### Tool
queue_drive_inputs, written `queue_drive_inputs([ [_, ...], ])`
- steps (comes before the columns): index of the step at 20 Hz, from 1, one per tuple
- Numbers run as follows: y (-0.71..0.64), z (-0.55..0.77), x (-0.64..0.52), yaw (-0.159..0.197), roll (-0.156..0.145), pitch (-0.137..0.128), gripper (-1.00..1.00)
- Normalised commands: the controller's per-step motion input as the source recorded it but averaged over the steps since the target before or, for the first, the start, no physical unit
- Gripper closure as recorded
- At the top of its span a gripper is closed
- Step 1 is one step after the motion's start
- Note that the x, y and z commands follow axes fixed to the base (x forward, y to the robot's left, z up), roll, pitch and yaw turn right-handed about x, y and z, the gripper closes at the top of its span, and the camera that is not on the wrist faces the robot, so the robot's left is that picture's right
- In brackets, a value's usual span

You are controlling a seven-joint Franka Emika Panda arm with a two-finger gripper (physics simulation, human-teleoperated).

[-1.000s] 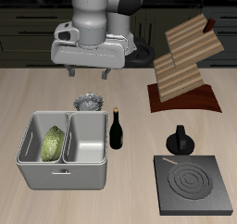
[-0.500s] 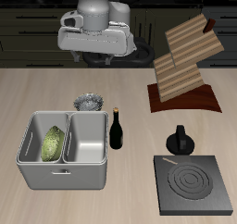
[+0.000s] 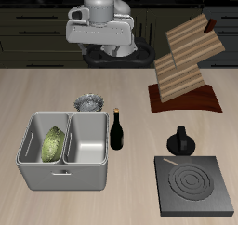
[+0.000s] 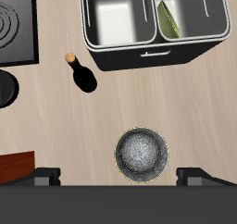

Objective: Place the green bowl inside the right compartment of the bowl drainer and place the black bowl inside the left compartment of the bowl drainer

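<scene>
green bowl (image 3: pixel 55 143) in bowl drainer (image 3: pixel 65 174) (tilted)

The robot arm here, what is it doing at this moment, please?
The gripper hangs high above the table's back part and holds nothing; it is open. The green bowl lies tilted in one well of the bowl drainer. The other well is empty. The black bowl stands on the table just behind the drainer, not yet picked up. A dark bottle stands beside the drainer.
</scene>
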Motion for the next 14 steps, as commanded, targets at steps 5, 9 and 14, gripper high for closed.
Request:
queue_drive_inputs([
  [5, 0.06, -0.08, -0.16, -0.028, 0.008, -0.008, -1.0],
  [9, 0.02, -0.08, -0.15, -0.014, 0.007, -0.013, -1.0],
  [14, -0.04, -0.14, -0.14, 0.004, -0.01, -0.006, -1.0],
])
